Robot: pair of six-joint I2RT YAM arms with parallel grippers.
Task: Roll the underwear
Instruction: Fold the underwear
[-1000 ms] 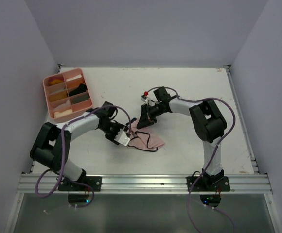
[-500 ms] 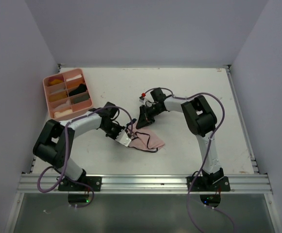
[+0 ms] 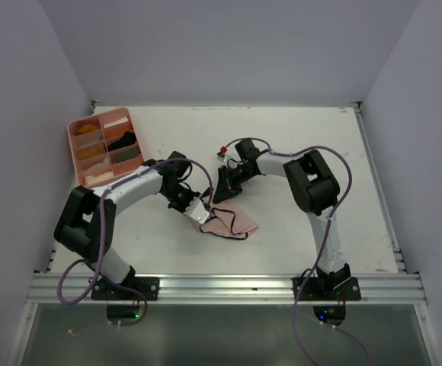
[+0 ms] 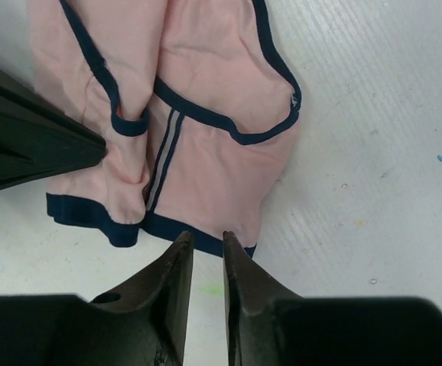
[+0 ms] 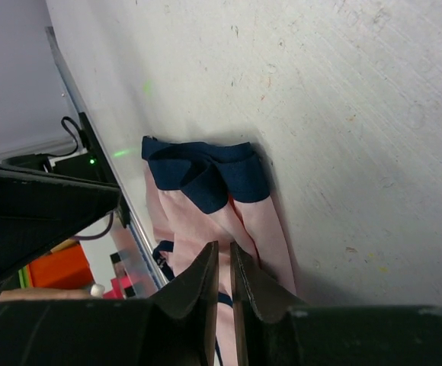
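A pale pink underwear (image 3: pixel 233 223) with navy edging lies flat and creased on the white table, between the two arms. In the left wrist view the underwear (image 4: pixel 213 130) fills the upper half. My left gripper (image 4: pixel 207 238) has its tips just above the navy hem, jaws drawn to a narrow, empty gap. My right gripper (image 5: pixel 225 248) stands on the pink underwear (image 5: pixel 181 217) just below a folded navy band, jaws almost together on a ridge of cloth. From above, the left gripper (image 3: pixel 204 218) is over the garment's left edge and the right gripper (image 3: pixel 219 200) its far edge.
A pink compartment tray (image 3: pixel 72 142) at the back left holds several rolled cloth pieces, some dark. A metal rail (image 3: pixel 221 287) runs along the table's near edge. Grey walls close in the left, back and right sides.
The left gripper's jaws have narrowed at the hem and its wrist shifted slightly away from me. The right arm's elbow swung left early on. The underwear has stayed in place.
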